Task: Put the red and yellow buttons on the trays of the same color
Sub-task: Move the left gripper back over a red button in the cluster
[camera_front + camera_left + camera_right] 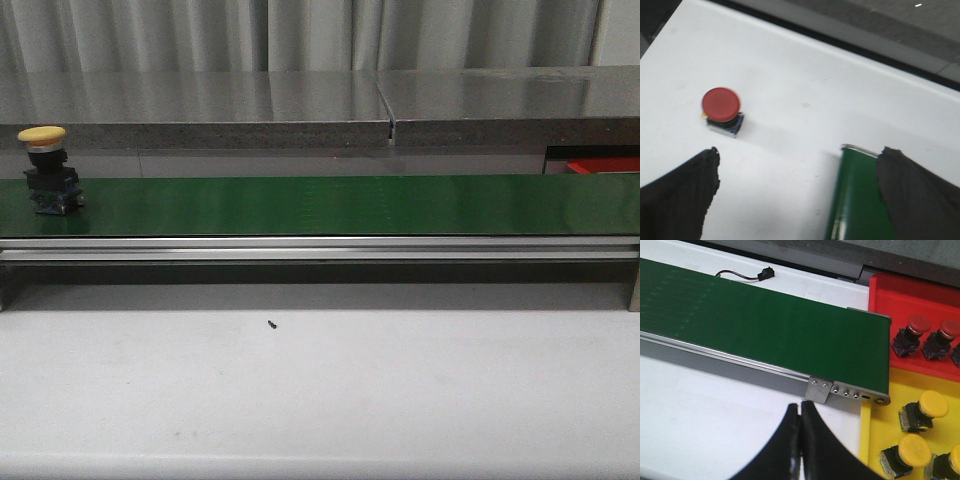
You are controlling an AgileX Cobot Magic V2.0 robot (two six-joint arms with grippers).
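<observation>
Front view: low, level, facing forward across the white table [320, 390], side-on to the green conveyor belt [330, 205]. Left wrist view: close, angled down at one belt end [855, 195]. Right wrist view: close, above the opposite belt end [765, 325]. Shared: belt, table.

button [47, 168] on belt's [340, 205] far left end, table [320, 390] in front

Yellow button [45, 168] upright at the left end of a green belt [330, 205], white table [320, 390] in front, small dark speck [272, 323] on it
</observation>
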